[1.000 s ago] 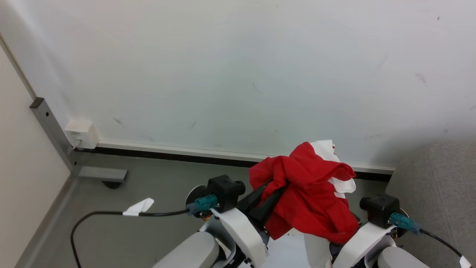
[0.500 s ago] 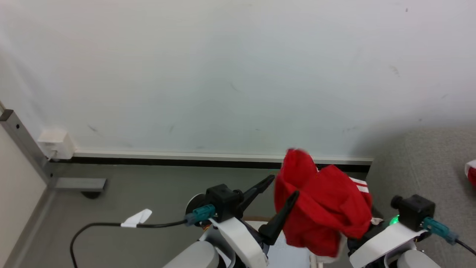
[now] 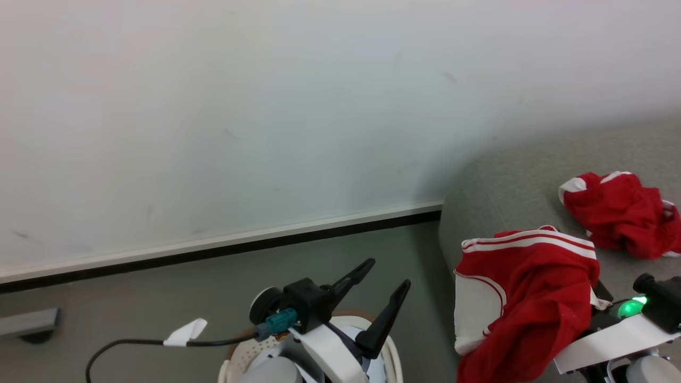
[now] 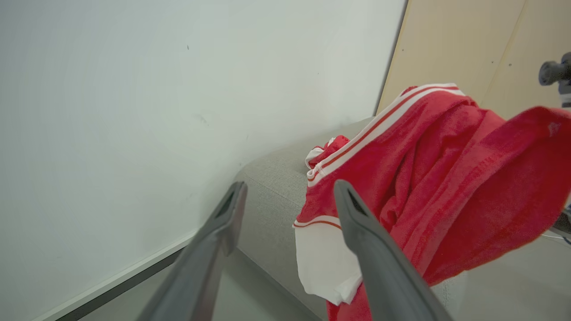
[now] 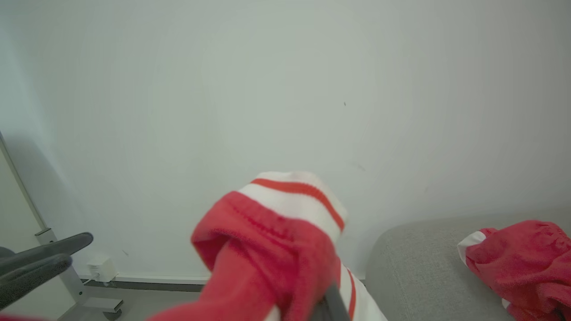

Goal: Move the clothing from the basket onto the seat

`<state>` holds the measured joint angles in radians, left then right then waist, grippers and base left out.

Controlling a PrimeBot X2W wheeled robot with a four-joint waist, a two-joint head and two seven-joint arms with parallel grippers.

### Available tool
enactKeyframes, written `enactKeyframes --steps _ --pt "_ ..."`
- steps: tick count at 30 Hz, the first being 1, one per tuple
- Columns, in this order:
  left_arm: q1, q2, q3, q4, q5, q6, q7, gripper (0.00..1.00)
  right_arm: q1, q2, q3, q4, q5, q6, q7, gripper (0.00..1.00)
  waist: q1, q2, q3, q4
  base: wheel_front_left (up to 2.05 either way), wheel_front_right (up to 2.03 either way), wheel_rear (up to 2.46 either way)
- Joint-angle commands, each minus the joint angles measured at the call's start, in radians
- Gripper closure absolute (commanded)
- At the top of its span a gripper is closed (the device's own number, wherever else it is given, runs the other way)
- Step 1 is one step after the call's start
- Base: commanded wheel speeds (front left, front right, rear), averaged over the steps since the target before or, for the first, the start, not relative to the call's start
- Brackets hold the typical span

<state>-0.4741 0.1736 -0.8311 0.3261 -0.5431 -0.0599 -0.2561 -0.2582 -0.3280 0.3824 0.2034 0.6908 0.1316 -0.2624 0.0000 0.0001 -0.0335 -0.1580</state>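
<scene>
A red garment of the clothing (image 3: 532,287) with white bands hangs in the air at the corner of the seat (image 3: 505,191), a grey sofa. It is draped over my right gripper, whose fingers are buried in the cloth; only the wrist (image 3: 633,314) pokes out. In the right wrist view the clothing (image 5: 276,240) wraps the fingers (image 5: 332,305). My left gripper (image 3: 387,272) stands open and empty above the basket (image 3: 392,354), left of the garment (image 4: 446,178). A second red garment (image 3: 617,213) lies on the seat.
A white wall with a dark baseboard (image 3: 266,242) runs behind the grey floor. A black cable with a white tag (image 3: 183,332) trails from my left wrist. A metal frame foot (image 3: 26,322) sits at the far left.
My left gripper has opened and let go of the garment, which now hangs from the right gripper alone. The camera has swung right, bringing the seat and the second garment into view.
</scene>
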Motion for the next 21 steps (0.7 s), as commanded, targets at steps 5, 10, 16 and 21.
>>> enactKeyframes --steps 5,10,16,21 --pt "0.029 -0.018 0.004 0.015 0.032 -0.007 -0.009 0.0 0.044 -0.038 -0.027 -0.047 -0.008 -0.002 -0.003 1.0 0.0 -0.0001 0.017 -0.17 0.0 0.0 0.0" --pt "0.038 -0.035 0.015 0.01 0.068 -0.02 -0.008 0.0 0.086 -0.044 -0.06 -0.087 0.032 -0.002 -0.003 1.0 0.0 -0.0001 0.018 -0.245 0.0 0.0 0.0" --pt "0.058 -0.051 0.041 0.004 0.114 -0.032 -0.008 0.0 0.105 -0.061 -0.07 -0.11 0.057 -0.002 -0.003 1.0 0.0 -0.0001 0.025 -0.292 0.0 0.0 0.0" --pt "0.063 -0.061 0.061 0.006 0.143 -0.039 -0.008 0.0 0.111 -0.068 -0.079 -0.122 0.075 -0.002 -0.003 1.0 0.0 -0.0001 0.031 -0.3 0.0 0.0 0.0"
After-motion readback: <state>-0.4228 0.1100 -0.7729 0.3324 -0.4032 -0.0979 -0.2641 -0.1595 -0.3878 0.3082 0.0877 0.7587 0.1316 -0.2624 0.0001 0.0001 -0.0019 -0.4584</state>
